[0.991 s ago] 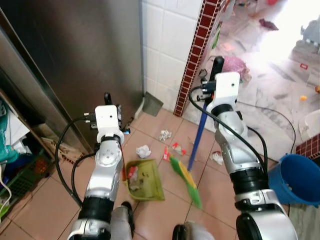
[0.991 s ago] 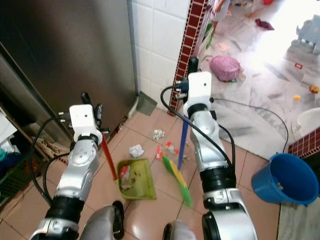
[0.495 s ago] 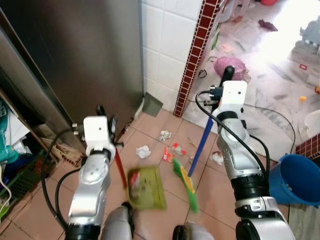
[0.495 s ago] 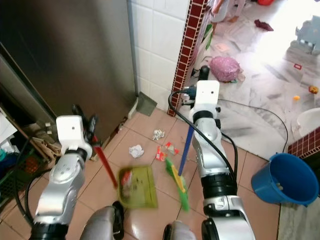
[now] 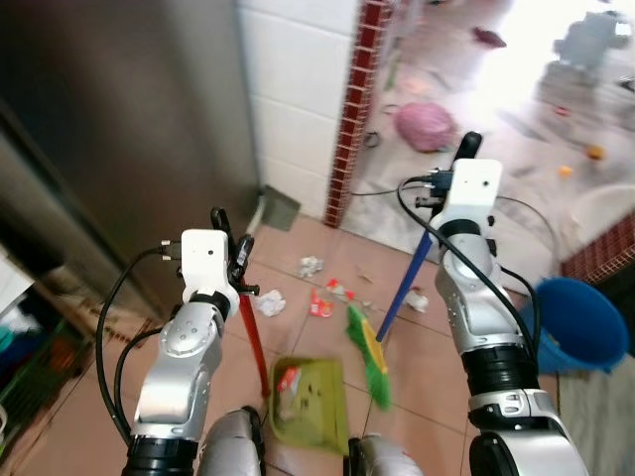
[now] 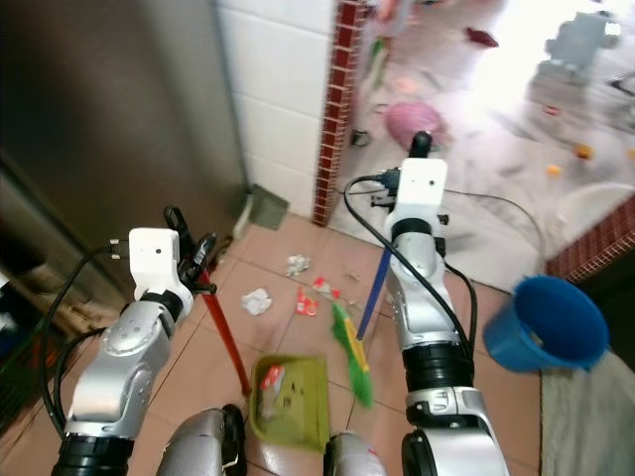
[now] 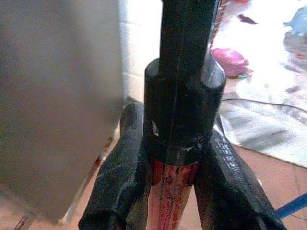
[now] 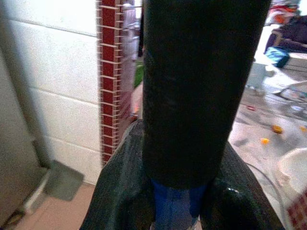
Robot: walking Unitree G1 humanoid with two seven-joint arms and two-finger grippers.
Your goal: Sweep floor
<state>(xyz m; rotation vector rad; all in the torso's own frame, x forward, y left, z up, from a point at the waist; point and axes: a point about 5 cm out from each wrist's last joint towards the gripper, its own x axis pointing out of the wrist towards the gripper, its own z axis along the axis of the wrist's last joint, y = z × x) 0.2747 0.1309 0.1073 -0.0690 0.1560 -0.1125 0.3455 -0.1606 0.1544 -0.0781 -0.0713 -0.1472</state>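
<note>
Left gripper (image 7: 170,191) fingers clenched on red dustpan handle (image 5: 253,337); green dustpan (image 5: 310,402) on tiled floor (image 5: 417,347). Right gripper (image 8: 175,206) fingers clenched on blue broom handle (image 5: 409,288); green broom head (image 5: 367,347) just beside dustpan. Paper scraps (image 5: 268,302) beyond dustpan. No legible writing.

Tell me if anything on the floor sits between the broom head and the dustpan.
Nothing visible does. The green broom head sits just right of the green dustpan, with bare tile between. The crumpled paper and red wrappers lie farther ahead.
</note>
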